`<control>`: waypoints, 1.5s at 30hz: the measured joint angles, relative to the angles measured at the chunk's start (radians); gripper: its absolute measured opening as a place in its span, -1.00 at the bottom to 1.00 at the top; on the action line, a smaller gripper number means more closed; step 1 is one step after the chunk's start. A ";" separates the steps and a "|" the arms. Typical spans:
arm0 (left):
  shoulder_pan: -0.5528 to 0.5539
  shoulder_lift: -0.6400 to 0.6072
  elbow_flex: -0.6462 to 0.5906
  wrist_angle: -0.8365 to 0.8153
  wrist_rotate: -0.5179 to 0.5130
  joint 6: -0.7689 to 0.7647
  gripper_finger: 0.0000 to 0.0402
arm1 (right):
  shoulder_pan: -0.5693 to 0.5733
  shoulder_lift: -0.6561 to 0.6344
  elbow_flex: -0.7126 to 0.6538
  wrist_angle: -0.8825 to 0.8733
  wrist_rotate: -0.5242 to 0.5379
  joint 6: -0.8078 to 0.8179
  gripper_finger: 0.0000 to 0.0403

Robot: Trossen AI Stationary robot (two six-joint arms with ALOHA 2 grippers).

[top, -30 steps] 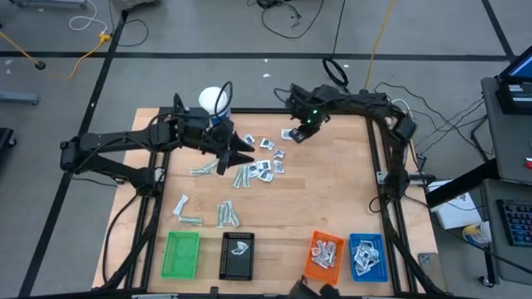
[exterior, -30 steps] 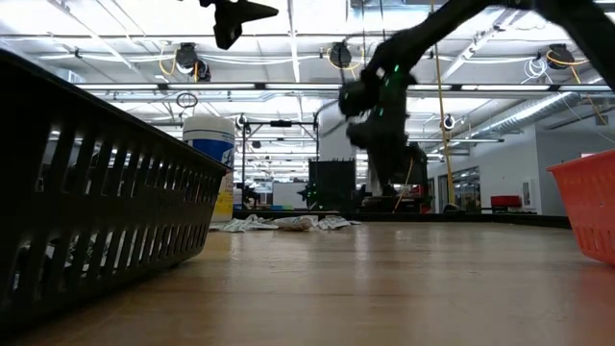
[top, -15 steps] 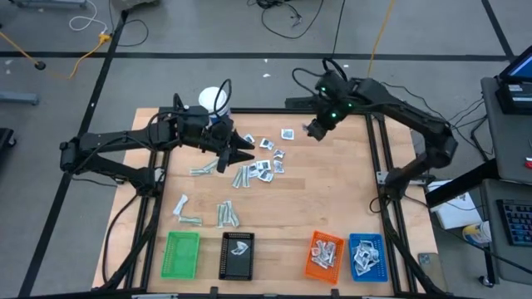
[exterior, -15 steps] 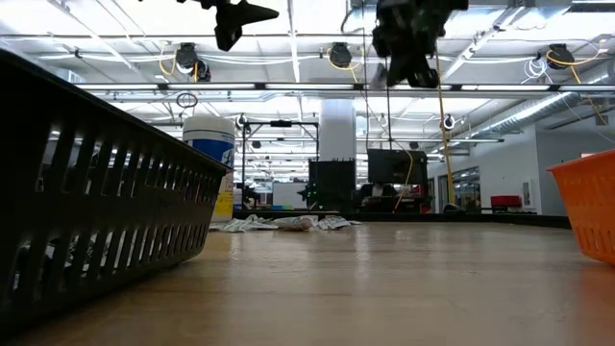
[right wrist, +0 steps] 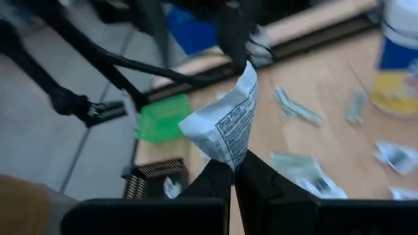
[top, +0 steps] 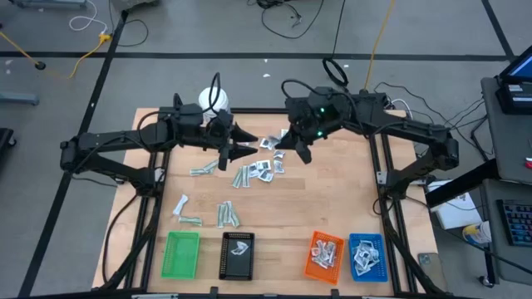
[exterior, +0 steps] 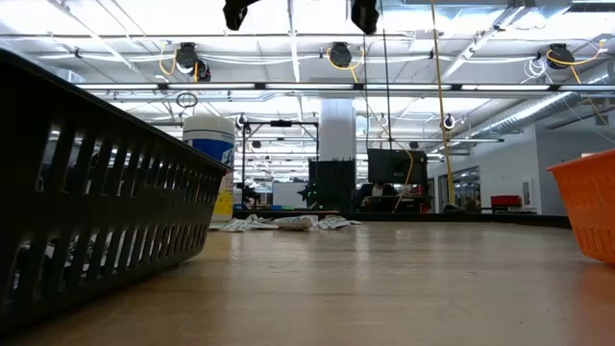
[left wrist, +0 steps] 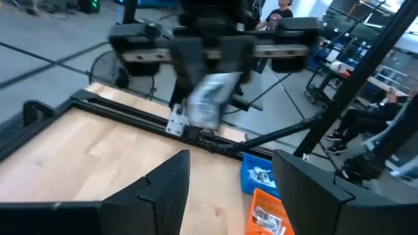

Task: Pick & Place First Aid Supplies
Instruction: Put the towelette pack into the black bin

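My right gripper (right wrist: 234, 175) is shut on a white sachet (right wrist: 228, 124) with dark print. It holds it high over the table's far middle. The same sachet (left wrist: 209, 104) shows in the left wrist view, in front of the right gripper. My left gripper (top: 245, 145) hovers open just left of it, with nothing between its fingers (left wrist: 166, 189). The two grippers face each other. Below them a scatter of sachets and grey-green strips (top: 258, 166) lies flat on the wood. My right gripper pinches the sachet's lower edge (right wrist: 233, 158) between its two fingers. It comes from the table's right side, slanting slightly down. The sachet stands out past the fingertips, a little crumpled, lifted clear of the table.
A white bottle (top: 214, 101) stands at the far left. More strips (top: 226, 214) lie toward the near side. Along the near edge stand a green tray (top: 183, 253), a black tray (top: 238, 255), an orange tray (top: 324, 253) and a blue tray (top: 366, 254).
My right gripper has risen from the far side of the table with the sachet, swung toward the left gripper and tipped from pointing down to nearly level, rolling as it went. The sachet has been lifted clear. My left gripper has stayed open and almost in place.
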 joint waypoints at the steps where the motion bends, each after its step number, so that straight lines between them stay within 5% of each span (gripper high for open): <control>1: -0.005 0.000 0.006 -0.001 -0.014 0.001 0.11 | 0.014 0.000 0.000 0.030 0.000 0.005 -1.00; 7: -0.051 0.013 0.041 0.000 -0.121 0.027 0.11 | 0.072 0.000 0.000 0.131 0.001 0.020 -1.00; 22: -0.116 0.085 0.114 0.040 -0.131 0.026 0.10 | 0.100 0.012 0.000 0.162 0.004 0.017 -1.00; 26: -0.116 0.087 0.113 0.064 -0.107 0.025 -0.11 | 0.101 0.012 0.000 0.162 0.001 0.019 -1.00; 34: -0.116 0.086 0.113 0.067 -0.087 0.026 -0.89 | 0.101 0.012 0.000 0.164 0.000 0.019 -1.00; 41: -0.116 0.086 0.113 0.050 -0.088 -0.003 -0.98 | 0.100 0.012 0.000 0.155 0.018 0.031 -0.88; 45: -0.104 0.085 0.141 -0.142 -0.112 -0.100 -0.98 | 0.086 0.008 0.000 0.095 0.057 0.062 -0.63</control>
